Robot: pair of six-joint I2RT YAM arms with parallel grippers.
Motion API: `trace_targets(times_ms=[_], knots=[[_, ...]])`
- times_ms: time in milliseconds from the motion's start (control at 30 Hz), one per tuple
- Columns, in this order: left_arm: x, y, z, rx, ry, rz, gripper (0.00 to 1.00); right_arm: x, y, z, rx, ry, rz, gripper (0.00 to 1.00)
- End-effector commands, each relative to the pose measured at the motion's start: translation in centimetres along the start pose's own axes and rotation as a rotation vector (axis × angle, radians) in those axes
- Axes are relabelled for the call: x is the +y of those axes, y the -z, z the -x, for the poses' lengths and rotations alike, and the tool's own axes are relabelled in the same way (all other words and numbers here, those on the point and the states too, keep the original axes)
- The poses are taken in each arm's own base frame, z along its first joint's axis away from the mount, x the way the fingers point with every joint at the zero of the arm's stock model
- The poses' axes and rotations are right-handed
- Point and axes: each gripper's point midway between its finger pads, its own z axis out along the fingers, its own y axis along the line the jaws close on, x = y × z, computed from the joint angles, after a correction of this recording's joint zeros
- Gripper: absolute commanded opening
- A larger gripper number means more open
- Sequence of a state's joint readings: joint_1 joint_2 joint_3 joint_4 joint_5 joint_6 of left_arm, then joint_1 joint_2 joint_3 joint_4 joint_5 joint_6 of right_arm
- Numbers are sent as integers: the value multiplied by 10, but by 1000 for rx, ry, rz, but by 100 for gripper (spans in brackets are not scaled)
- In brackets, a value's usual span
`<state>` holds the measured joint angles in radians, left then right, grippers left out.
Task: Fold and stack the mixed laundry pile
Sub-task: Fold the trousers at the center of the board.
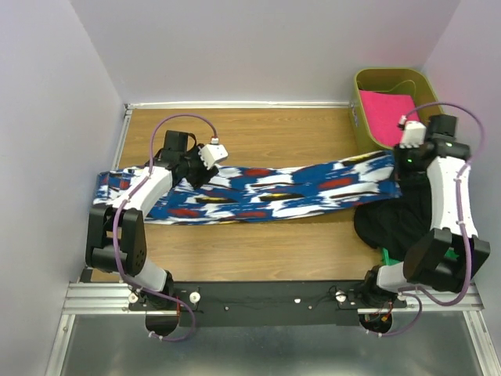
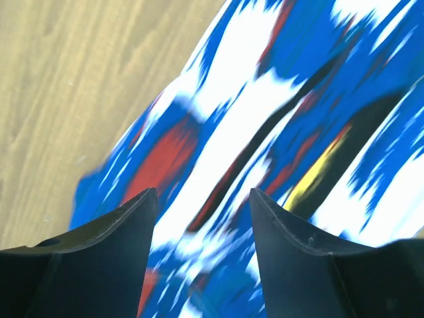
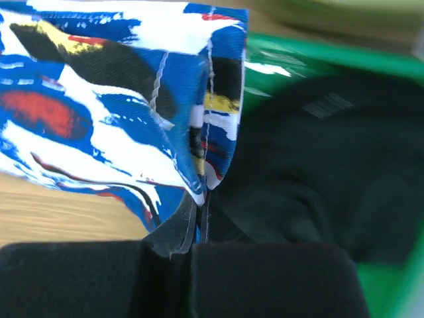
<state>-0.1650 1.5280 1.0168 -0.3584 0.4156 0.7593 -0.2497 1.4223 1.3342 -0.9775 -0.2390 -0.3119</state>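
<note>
Lengthwise, the blue cloth (image 1: 266, 192) lay as a long band across the wood-grain tabletop (image 1: 258, 133), running from the left edge to the right side. It was a woven fabric printed with ragged white, red and black blotches and a few yellow streaks. Its right end showed a stitched hem with loose white threads in the right wrist view (image 3: 132, 99).

The right pincer (image 3: 192, 248) was closed on the hemmed corner of that end, the cloth's point pinched between its flat black pads (image 3: 265, 278). The left pincer (image 2: 202, 205) stood over the cloth's left part with its two smooth, dark, tapered fingers (image 2: 126, 232) apart and the print showing between them; it gripped nothing.

The black garment (image 1: 399, 215) sat in a soft, rumpled heap at the near right corner, touching the blue cloth's right end. It was plain and matte, and up close (image 3: 311, 172) its surface looked finely knit. A glossy green surface (image 3: 391, 159) showed around and under it; what that was could not be made out.

At the far right corner stood an olive bin (image 1: 368, 86) with rounded walls. Inside it lay a bright pink cloth (image 1: 385, 117), folded flat into a rough square.
</note>
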Motion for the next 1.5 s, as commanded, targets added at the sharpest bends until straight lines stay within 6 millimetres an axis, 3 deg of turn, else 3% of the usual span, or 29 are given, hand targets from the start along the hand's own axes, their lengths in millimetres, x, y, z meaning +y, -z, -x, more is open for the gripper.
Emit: trace_targets(times_ms=[0, 200, 367, 533, 567, 633, 667, 833, 933, 967, 1033, 1067, 1133, 1167, 1200, 1300, 1467], knots=[[15, 5, 21, -53, 21, 30, 67, -56, 26, -56, 186, 35, -131, 1], [40, -13, 11, -5, 76, 114, 61, -69, 18, -70, 211, 61, -179, 1], [55, -30, 7, 13, 106, 137, 53, -77, 14, -63, 200, 65, -198, 1], [37, -50, -38, 161, 54, 56, 44, -81, 14, -55, 195, 68, -201, 1], [28, -50, -55, 208, 43, 42, 36, -81, 13, -55, 198, 67, -199, 1], [18, -42, -69, 241, -27, 19, 30, -81, 12, -56, 203, 68, -196, 1], [3, -38, -85, 268, -34, -17, 27, -80, 11, -57, 208, 66, -188, 1], [-29, -8, -101, 316, -122, -175, 22, -78, 5, -63, 227, 68, -166, 1], [-10, 0, -62, 216, -148, -186, 25, -77, 2, -64, 232, 71, -158, 1], [11, 3, -34, 152, -152, -142, 32, -77, 2, -64, 231, 71, -156, 1], [34, 1, -5, 82, -138, -88, 39, -77, 0, -66, 236, 71, -152, 1], [53, 4, 22, 17, -151, -56, 46, -76, -1, -68, 242, 70, -148, 1], [61, -11, 31, -9, -110, -78, 51, -76, -2, -67, 244, 67, -143, 1], [72, -12, 49, -33, -128, -63, 53, -76, -3, -69, 250, 66, -140, 1], [69, -29, 42, -15, -116, -98, 54, -76, -4, -68, 249, 64, -139, 1], [65, -48, 41, -1, -125, -137, 57, -76, -5, -68, 254, 62, -134, 1], [43, -70, 19, 60, -132, -228, 62, -77, -6, -67, 258, 60, -132, 1]])
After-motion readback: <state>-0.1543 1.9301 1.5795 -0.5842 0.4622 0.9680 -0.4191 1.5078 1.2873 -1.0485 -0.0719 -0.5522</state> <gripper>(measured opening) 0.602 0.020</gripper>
